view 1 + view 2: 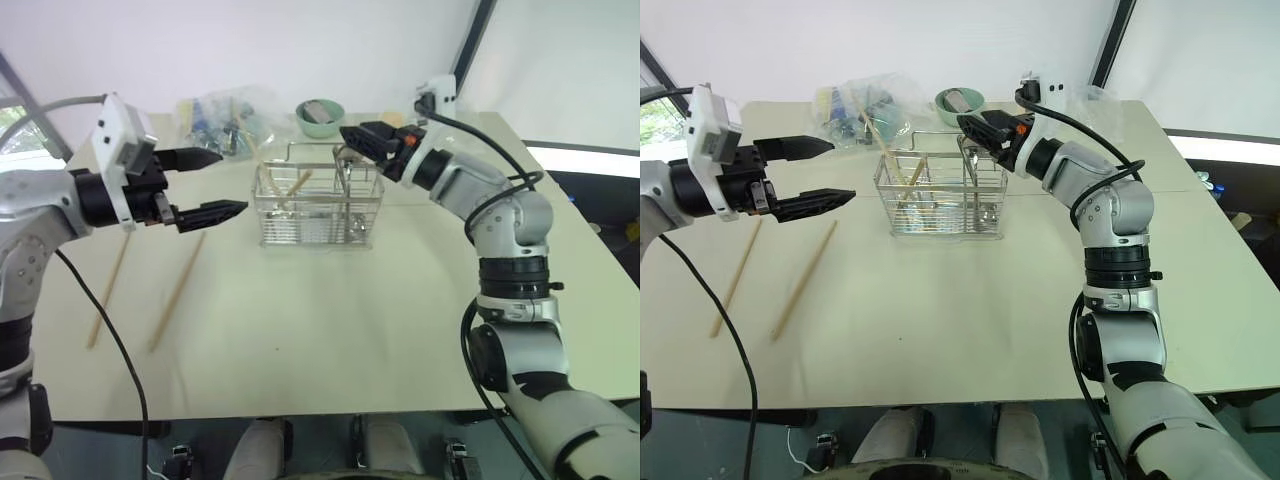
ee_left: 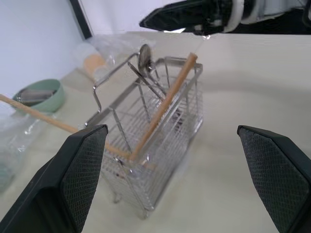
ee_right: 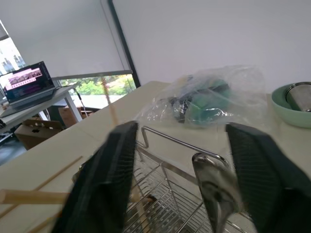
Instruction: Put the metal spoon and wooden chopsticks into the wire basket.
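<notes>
Pale and broad, the surface (image 1: 330, 340) carries the wire basket (image 1: 318, 208) toward its far middle, with a small green bowl (image 1: 320, 117) and a clear plastic bag (image 1: 225, 120) behind it. From the head views, two wooden chopsticks (image 1: 178, 290) lie flat on the left, well apart from the basket, while a shorter wooden stick (image 1: 293, 188) leans inside it. The left gripper (image 1: 215, 185) hovers left of the basket, jaws spread and empty. The right gripper (image 1: 355, 138) hangs over the basket's far right corner.

Looking along the left wrist, the metal spoon (image 2: 145, 59) stands in the basket, bowl up, beside the leaning stick.

Along the right wrist, the jaws stand released on either side of the spoon's bowl, not gripping it.
</notes>
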### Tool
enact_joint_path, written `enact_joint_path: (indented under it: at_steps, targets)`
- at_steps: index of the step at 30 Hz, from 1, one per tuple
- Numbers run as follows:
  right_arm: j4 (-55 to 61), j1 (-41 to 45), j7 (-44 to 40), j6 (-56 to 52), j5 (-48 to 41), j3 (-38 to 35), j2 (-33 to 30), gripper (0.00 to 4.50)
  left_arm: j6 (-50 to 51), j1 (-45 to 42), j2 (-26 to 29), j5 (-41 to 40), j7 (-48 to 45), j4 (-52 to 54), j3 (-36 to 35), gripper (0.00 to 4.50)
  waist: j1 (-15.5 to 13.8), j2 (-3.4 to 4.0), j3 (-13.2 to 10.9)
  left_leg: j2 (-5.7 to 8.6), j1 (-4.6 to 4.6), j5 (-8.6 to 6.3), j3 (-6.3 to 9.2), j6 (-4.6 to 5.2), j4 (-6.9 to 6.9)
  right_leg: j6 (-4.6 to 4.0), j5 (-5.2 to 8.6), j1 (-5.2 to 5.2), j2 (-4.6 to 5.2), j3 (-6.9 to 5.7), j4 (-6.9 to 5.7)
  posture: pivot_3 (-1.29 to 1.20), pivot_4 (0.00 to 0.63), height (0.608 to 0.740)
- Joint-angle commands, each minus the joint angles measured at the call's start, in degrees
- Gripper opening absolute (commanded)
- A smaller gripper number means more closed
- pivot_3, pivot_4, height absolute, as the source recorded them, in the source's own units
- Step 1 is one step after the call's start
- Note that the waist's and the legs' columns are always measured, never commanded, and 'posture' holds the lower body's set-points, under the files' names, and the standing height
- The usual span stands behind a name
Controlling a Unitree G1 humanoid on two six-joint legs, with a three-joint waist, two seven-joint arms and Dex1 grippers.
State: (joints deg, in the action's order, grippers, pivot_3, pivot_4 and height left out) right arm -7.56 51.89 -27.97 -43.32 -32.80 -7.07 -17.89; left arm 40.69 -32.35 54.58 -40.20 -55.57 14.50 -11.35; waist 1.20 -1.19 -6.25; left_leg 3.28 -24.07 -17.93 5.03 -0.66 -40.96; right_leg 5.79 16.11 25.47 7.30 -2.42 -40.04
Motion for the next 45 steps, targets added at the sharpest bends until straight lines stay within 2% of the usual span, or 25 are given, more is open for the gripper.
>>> enact_joint_path:
  at_steps: [1,7,12,17,22,30,38,45]
  targets:
    - [2.9,1.2,0.6,0.8,0.1,-0.9,-0.5,4.47,-0.3,-1.8,-0.1,-0.4,0.4,0.1,-1.4,4.50,0.0,0.00,0.0,-0.01,0.01,0.00,0.00,0.00,0.00,0.00,0.00,0.00,-0.02,0.00,0.00,0.00,0.150,0.635]
    - [5.4,3.1,-4.0,0.9,-1.2,-2.5,-5.8,4.47,0.6,-3.1,-1.3,-0.3,4.7,-2.1,-3.9,4.50,-0.2,0.02,0.0,-0.01,0.01,0.00,0.03,0.00,-0.01,0.00,0.00,0.02,-0.04,-0.01,0.02,0.00,0.150,0.635]
    - [11.2,2.8,-14.5,-0.8,-7.2,-5.0,-14.3,4.47,3.4,-5.3,-3.8,3.2,18.2,-7.6,-7.9,4.50,-0.3,-0.05,0.0,0.00,0.02,0.00,0.05,0.00,-0.01,0.01,0.00,-0.02,-0.06,-0.02,0.05,0.00,0.150,0.635]
    - [20.3,-2.8,-24.4,-5.2,-16.2,-7.4,-22.4,4.47,11.7,-7.8,-3.6,8.7,31.7,-15.1,-9.3,4.50,-0.3,-0.34,0.2,-0.04,0.14,-0.03,0.10,0.05,0.08,0.06,0.02,-0.15,-0.11,-0.02,0.06,0.00,0.150,0.635]
    - [28.7,-13.7,-28.2,-7.8,-20.8,-7.6,-26.8,4.47,23.0,-10.7,-2.7,12.2,40.4,-25.5,-11.1,4.50,-0.4,-0.52,0.2,-0.06,0.24,-0.04,0.17,0.06,0.17,0.22,0.11,-0.28,-0.11,0.02,0.24,0.00,0.150,0.635]
    - [32.6,-22.7,-22.2,-8.7,-22.4,-8.3,-26.0,4.47,22.6,-6.7,0.8,19.3,36.4,-37.1,-4.3,4.50,-0.8,-0.53,0.2,-0.06,0.58,-0.07,0.15,0.02,0.37,0.20,0.11,-0.37,0.13,0.04,0.57,0.00,0.150,0.635]
    - [36.2,-27.3,-17.7,-9.4,-26.6,-9.7,-26.2,4.47,19.7,-6.6,-0.9,22.9,29.4,-45.5,2.4,4.50,-2.1,-0.56,0.2,0.05,0.43,-0.08,-0.01,-0.02,0.37,0.19,0.10,-0.36,0.36,0.06,0.85,0.00,0.150,0.635]
    - [38.1,-29.3,-16.1,-9.5,-29.7,-10.4,-27.4,4.47,17.0,-9.6,-3.1,25.2,24.0,-50.5,6.1,4.50,-2.0,-0.64,0.3,0.07,0.22,-0.08,0.00,-0.02,0.33,0.17,0.10,-0.28,0.40,0.06,0.91,0.00,0.150,0.635]
